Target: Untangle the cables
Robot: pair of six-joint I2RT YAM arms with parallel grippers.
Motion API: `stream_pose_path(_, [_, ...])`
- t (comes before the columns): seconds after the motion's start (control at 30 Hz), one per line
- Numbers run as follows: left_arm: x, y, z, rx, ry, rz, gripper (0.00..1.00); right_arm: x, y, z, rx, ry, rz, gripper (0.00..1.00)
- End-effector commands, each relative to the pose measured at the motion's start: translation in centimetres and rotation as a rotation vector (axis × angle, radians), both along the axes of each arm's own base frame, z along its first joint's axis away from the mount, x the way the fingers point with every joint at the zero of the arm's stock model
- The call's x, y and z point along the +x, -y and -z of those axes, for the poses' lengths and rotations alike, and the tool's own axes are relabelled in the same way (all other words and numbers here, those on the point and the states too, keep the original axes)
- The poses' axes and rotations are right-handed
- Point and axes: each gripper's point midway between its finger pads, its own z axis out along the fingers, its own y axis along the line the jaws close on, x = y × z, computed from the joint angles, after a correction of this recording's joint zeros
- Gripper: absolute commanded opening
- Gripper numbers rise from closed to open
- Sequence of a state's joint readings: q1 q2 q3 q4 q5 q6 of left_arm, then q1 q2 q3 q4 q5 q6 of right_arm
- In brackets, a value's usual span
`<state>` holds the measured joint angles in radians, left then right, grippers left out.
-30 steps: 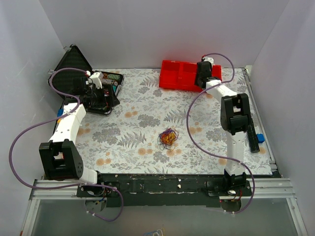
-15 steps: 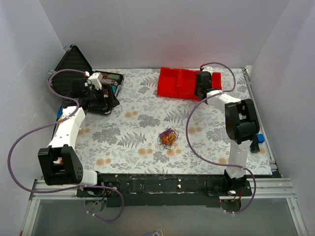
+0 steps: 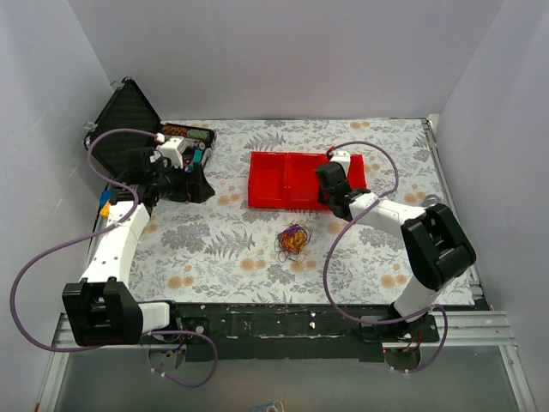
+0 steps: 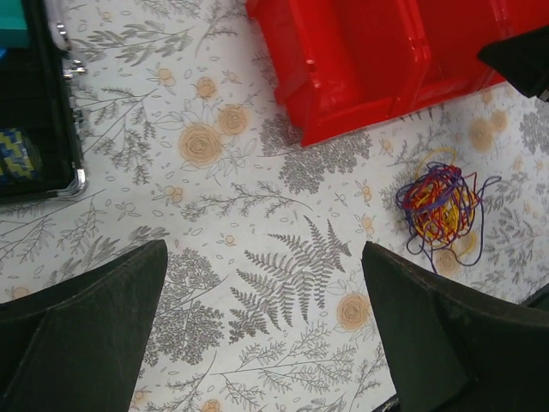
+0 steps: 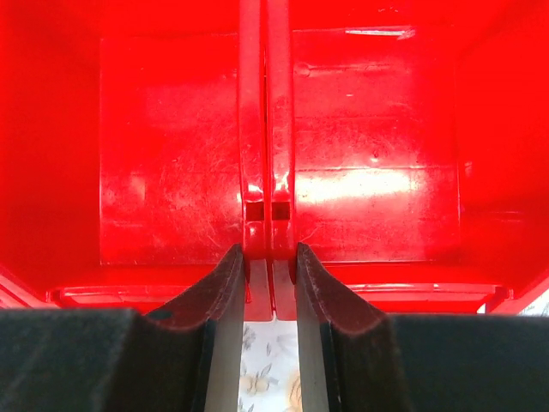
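The cables [image 3: 293, 240] are a small wiry bunch of yellow-orange, red and purple-blue strands lying on the floral mat near the middle; they also show in the left wrist view [image 4: 440, 209] at the right. My right gripper [image 3: 328, 182] is shut on the right-hand divider of a red three-compartment tray [image 3: 283, 178], just behind the cables; in the right wrist view the fingers [image 5: 230, 275] pinch the tray's double wall [image 5: 264, 129]. My left gripper [image 3: 196, 184] is open and empty, hovering above the mat at the left, well apart from the cables.
An open black case [image 3: 137, 116] with small items inside stands at the back left, its edge visible in the left wrist view [image 4: 39, 129]. A small blue object [image 3: 104, 209] lies at the left edge. White walls enclose the mat [image 3: 232, 249].
My right gripper has dragged the red tray from the back right toward the middle-left, close behind the cables. My left gripper has shifted slightly right and forward from the case.
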<state>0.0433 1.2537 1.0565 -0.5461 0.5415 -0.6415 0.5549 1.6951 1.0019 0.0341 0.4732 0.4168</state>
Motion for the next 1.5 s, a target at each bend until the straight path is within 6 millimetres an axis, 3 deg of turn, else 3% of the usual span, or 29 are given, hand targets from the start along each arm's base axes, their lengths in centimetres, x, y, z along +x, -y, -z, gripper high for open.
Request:
stream_pose_path(0.0, [-2.8, 3.2, -0.1, 0.022, 0.019, 0.154, 0.98, -4.9, -0.5, 2.6, 0.048, -0.106, 0.096, 0.12])
stream_pose_path(0.27, [-4.8, 5.2, 0.6, 0.029, 0.005, 0.219, 0.98, -9.0, -3.2, 2.5, 0.047, -0.098, 0.045, 0.08])
stream_pose_path(0.47, [-6.0, 6.4, 0.6, 0.018, 0.004, 0.273, 0.98, -9.7, -4.0, 2.0, 0.059, -0.079, -0.019, 0.16])
stream_pose_path(0.63, [-7.4, 8.1, 0.8, 0.013, 0.014, 0.358, 0.98, -9.0, -4.3, -1.0, 0.080, -0.032, -0.021, 0.49])
stream_pose_path(0.7, [-8.2, 9.2, 1.1, 0.023, 0.018, 0.413, 0.98, -9.1, -4.3, -2.5, 0.117, -0.011, -0.013, 0.57])
stream_pose_path(0.83, [-9.8, 11.8, 2.3, 0.050, 0.011, 0.524, 0.98, -10.2, -4.1, -5.9, 0.237, 0.059, -0.034, 0.62])
stream_pose_path(0.93, [-10.1, 13.1, 3.2, 0.059, -0.002, 0.567, 0.98, -12.3, -5.8, -7.8, 0.370, 0.118, -0.214, 0.63])
stream_pose_path(1.0, [-10.1, 13.5, 3.5, 0.043, -0.012, 0.578, 0.98, -14.4, -7.0, -7.4, 0.453, 0.094, -0.327, 0.63])
stream_pose_path(1.13, [-10.1, 13.9, 4.0, 0.024, -0.017, 0.570, 0.98, -16.9, -8.2, -3.9, 0.479, -0.017, -0.414, 0.64])
stream_pose_path(1.47, [-10.2, 13.3, 4.9, 0.044, -0.039, 0.530, 0.98, -16.7, -11.4, -1.3, 0.493, -0.072, -0.485, 0.64])
